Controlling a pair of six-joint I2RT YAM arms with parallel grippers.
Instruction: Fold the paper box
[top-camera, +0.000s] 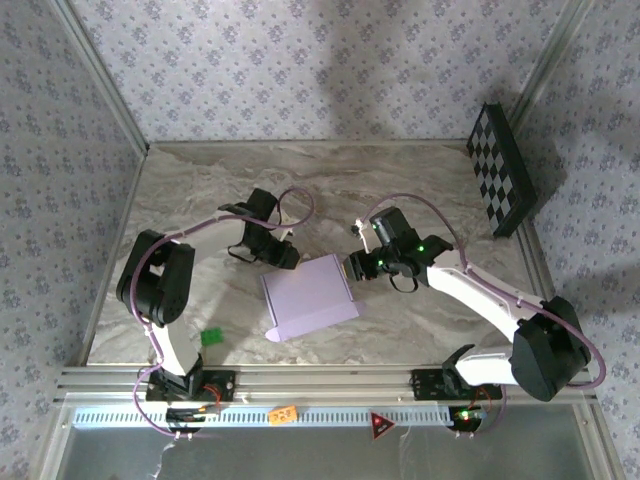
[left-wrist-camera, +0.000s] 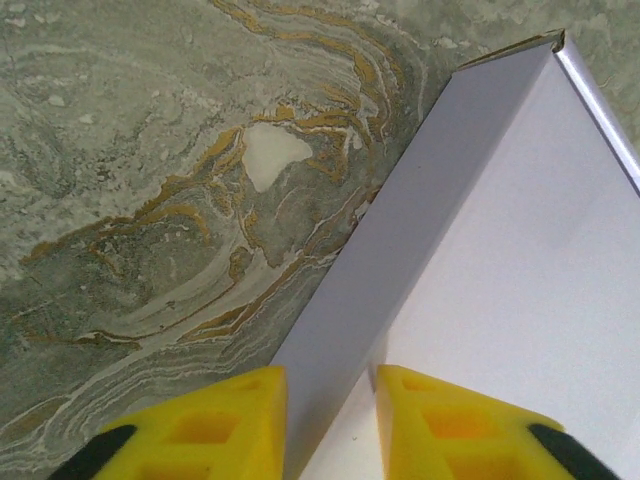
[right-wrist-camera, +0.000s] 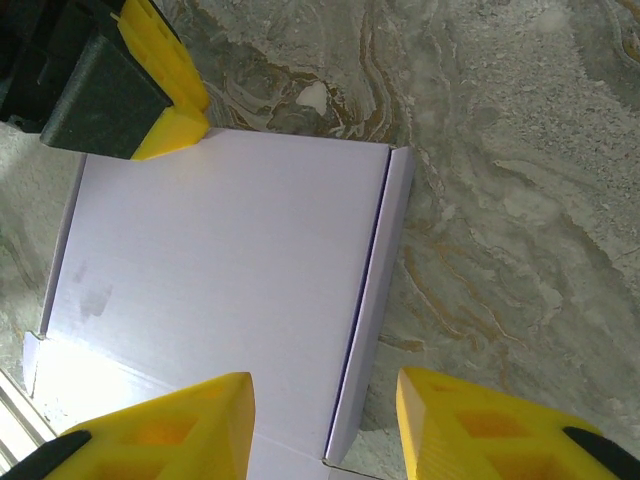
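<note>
Left jaws straddle paper box (top-camera: 308, 297) wall

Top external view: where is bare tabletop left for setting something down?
Free: rear strip between back wall and arms; front patch between paper box and right arm's base. Crowded: mid-table, where left gripper and right gripper are near the box.

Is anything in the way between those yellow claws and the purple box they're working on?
Nothing visible is. The left gripper has its fingers either side of one wall of the paper box, and the right gripper hovers near another wall.
</note>
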